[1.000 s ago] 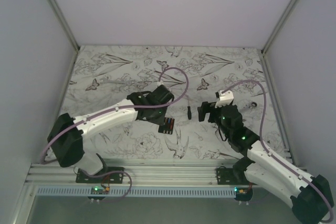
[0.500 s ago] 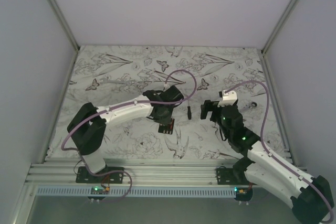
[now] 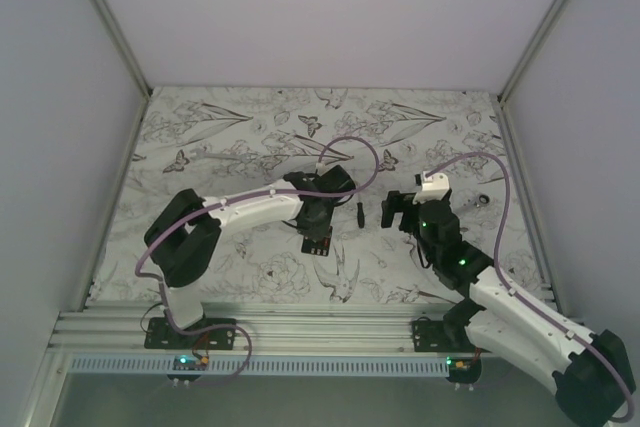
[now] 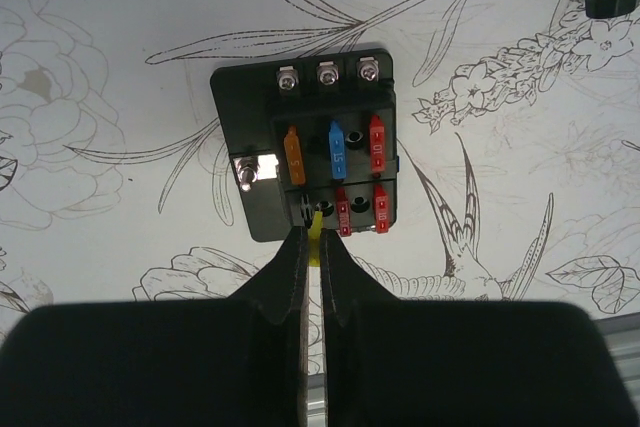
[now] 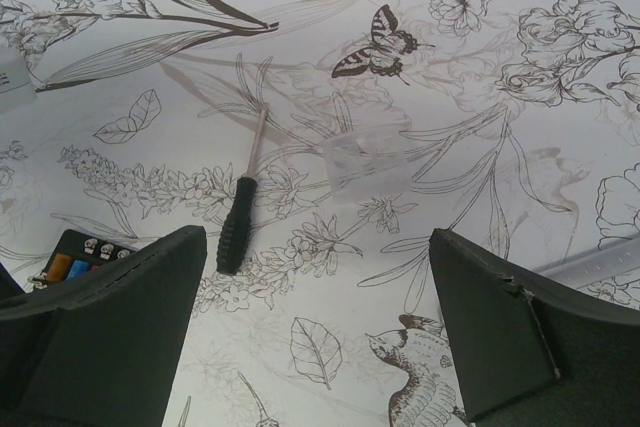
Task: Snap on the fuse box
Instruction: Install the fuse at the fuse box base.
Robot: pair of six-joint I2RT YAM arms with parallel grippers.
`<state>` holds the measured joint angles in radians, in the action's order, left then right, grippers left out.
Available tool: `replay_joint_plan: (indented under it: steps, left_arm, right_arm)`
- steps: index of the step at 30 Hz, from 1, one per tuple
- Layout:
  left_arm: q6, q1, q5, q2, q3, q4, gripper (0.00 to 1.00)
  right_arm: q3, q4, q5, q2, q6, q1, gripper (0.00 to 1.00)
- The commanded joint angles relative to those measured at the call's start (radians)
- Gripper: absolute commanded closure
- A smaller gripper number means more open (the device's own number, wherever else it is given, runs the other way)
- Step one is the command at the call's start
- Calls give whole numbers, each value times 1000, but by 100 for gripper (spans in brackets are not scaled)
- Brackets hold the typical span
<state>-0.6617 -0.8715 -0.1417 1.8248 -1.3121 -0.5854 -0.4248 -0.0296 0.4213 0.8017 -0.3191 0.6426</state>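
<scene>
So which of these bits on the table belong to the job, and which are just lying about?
Job: fuse box; yellow fuse, pinched in the left end effector; clear plastic piece, possibly its cover.
Lying about: black-handled screwdriver.

- Counter [image 4: 120, 7]: white, printed with fine black line drawings of flowers, leaves, butterflies and birds.
- Fuse box [image 4: 310, 107]: black, with orange, blue and red fuses in its slots and silver screws.
- Loose fuse [image 4: 316, 225] at the left claw [image 4: 312, 239]: yellow.
- Left claw and right claw [image 5: 315, 247]: black.
- Screwdriver [image 5: 235, 232]: black handle, pale shaft.
- Cover [image 5: 365, 162]: clear.
- Cables [image 3: 340, 142]: purple.
</scene>
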Motion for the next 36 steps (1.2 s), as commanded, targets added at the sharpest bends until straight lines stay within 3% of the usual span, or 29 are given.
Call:
replay_joint_plan:
  steps: [1, 36]
  left_arm:
    - [-21, -6, -25, 16, -12, -51, 100]
    - [-68, -7, -33, 134, -82, -139, 100]
  right_arm:
    - [-7, -20, 21, 6, -10, -7, 1]
    - [-9, -17, 11, 8, -13, -7, 1]
